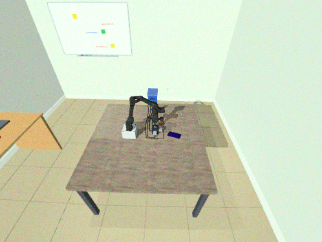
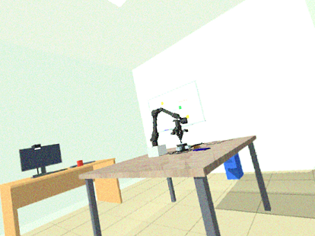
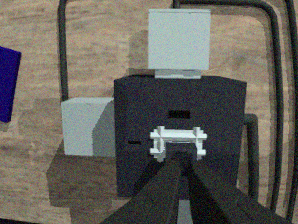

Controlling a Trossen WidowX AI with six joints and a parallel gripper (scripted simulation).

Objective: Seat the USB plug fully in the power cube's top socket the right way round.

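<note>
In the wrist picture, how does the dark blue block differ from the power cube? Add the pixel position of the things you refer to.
The dark blue block (image 1: 174, 134) (image 2: 201, 149) (image 3: 7, 82) is vivid blue; the power cube (image 3: 131, 105) is near-black. The block shows no openings; the cube has dark slots on top. Both sit on the table (image 1: 145, 162) (image 2: 147, 166) (image 3: 100, 40).

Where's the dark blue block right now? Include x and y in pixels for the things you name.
In the top view, the dark blue block (image 1: 174, 134) (image 2: 201, 149) (image 3: 8, 84) lies on the table, right of the power cube (image 1: 155, 128) (image 2: 181, 147) (image 3: 215, 100).

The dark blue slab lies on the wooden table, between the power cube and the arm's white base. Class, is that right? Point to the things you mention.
Not quite: the slab (image 1: 174, 134) (image 3: 8, 84) does lie on the table (image 1: 145, 162), but the top view shows it beyond the cube (image 1: 155, 128) (image 3: 220, 100), away from the base (image 1: 129, 132).
</note>
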